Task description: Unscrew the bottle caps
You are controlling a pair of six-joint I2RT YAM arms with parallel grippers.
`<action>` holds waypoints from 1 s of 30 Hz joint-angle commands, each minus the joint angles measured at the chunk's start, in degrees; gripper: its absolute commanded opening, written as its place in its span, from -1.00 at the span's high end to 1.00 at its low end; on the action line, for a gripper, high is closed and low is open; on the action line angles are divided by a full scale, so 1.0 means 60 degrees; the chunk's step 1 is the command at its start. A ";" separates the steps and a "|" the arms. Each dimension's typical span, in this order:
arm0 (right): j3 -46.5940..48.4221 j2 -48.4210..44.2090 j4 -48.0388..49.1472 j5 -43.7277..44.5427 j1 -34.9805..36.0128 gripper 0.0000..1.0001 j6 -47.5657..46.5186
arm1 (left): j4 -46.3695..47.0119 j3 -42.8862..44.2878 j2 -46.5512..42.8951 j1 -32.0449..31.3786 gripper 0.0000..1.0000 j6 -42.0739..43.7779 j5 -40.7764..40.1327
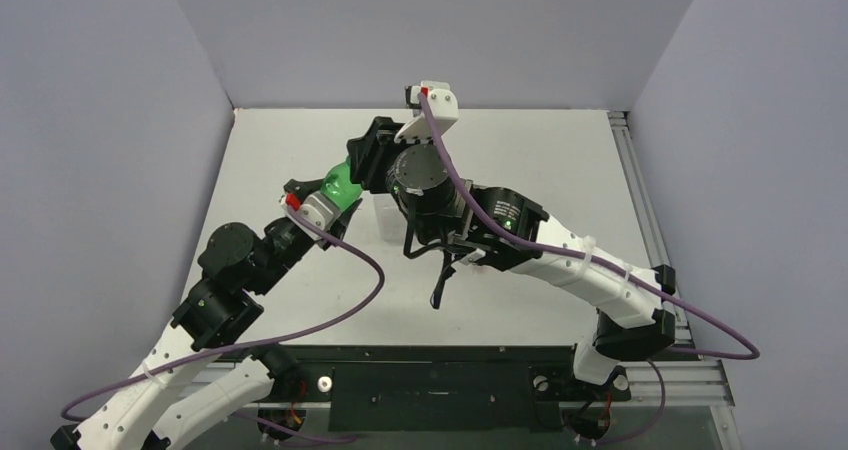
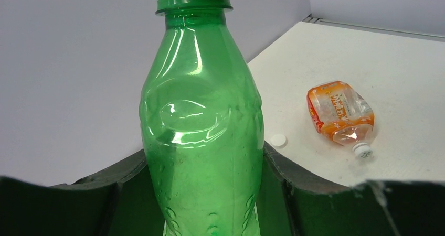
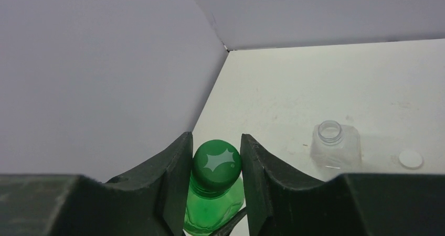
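while both tools are engaged on one item, the entries read as follows.

- green bottle point(image 1: 340, 188): held off the counter point(image 1: 560, 160), at about 10 o'clock from counter centre in the top view. see-through, looks empty. the left tool point(image 2: 202, 194) is clamped round its lower body, one finger on each side.
- green cap point(image 3: 216, 165): on the green bottle's neck, pinched between the two fingers of the right tool point(image 3: 216, 157), which is closed on it.
- clear bottle point(image 3: 336, 144): upright on the counter, mouth open and uncapped, looks empty.
- loose white cap point(image 3: 410, 159): flat on the counter just beside the clear bottle, at its 3 o'clock in the right wrist view, not touching it.
- orange bottle point(image 2: 341, 113): lying on its side, crumpled, with its fitted white cap point(image 2: 362, 150) on the neck, pointing toward 5 o'clock in the left wrist view; contents cannot be told.
- edges: left wall point(image 1: 100, 170) stands near the held bottle at 9 o'clock. a metal rail point(image 1: 630, 190) runs along the counter's 3 o'clock edge. white counter shows between the right arm and that rail, toward 2 o'clock.
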 commanded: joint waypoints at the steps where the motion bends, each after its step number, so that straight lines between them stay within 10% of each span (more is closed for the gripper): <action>1: 0.0046 -0.0052 0.0066 -0.0144 -0.0144 0.33 0.0141 | 0.0669 0.0209 -0.0008 -0.0015 1.00 -0.0108 -0.0431; 9: -0.0249 -0.0265 0.0100 -0.0556 -0.0319 0.94 0.0185 | 0.0648 0.0194 -0.0038 -0.0018 1.00 -0.0564 -0.0167; 21: -0.2969 -0.2464 0.0210 -0.1412 -0.1969 1.00 -0.0187 | 0.0572 -0.0211 -0.0476 -0.0005 1.00 -0.1669 0.1191; 30: -0.8115 -0.3656 0.1481 -0.1801 -0.2665 1.00 -0.0063 | 0.0554 -0.0204 -0.0629 0.0001 1.00 -0.2510 0.1920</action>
